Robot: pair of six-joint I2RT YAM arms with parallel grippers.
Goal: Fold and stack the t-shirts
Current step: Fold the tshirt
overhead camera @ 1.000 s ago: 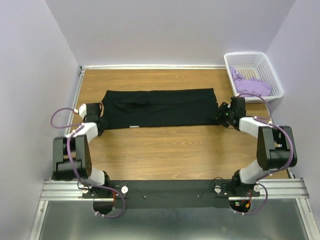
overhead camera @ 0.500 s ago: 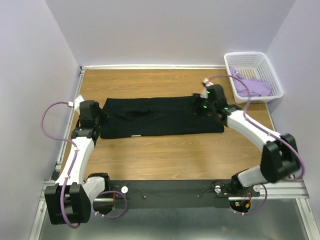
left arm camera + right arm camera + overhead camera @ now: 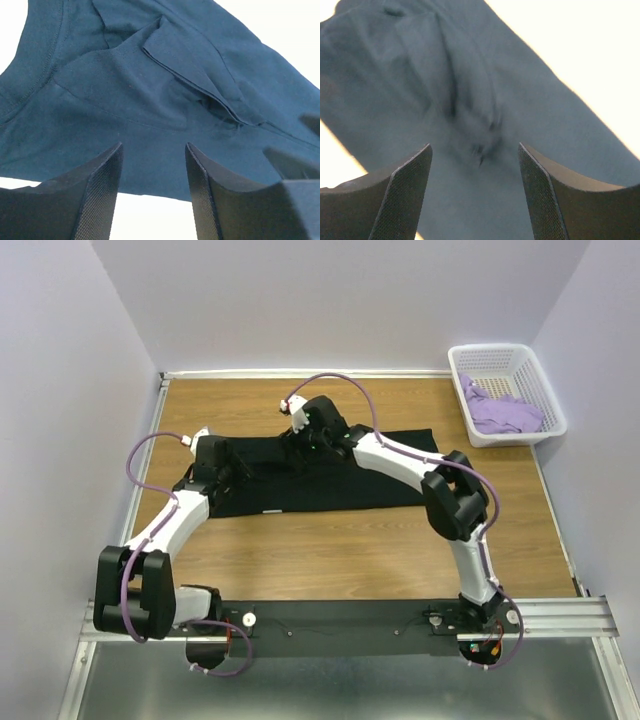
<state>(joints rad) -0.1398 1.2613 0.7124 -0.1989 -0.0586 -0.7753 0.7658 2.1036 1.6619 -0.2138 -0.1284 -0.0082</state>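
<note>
Top external view: the black t-shirt (image 3: 330, 490) lies mid-table (image 3: 350, 550) as a long folded band, its long axis running left to right. It is plain and dark, with overlapping folds and a curved neckline seam near its left end. The left gripper (image 3: 152, 195) and right gripper (image 3: 475, 195) hover over it, jaws spread and empty. The lavender t-shirt (image 3: 505, 412) lies crumpled in the white basket (image 3: 505, 360)

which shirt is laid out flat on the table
The black t-shirt, spread as a long flat band on the wooden table. The lavender t-shirt is bunched up inside the white basket at the far right corner instead.
</note>
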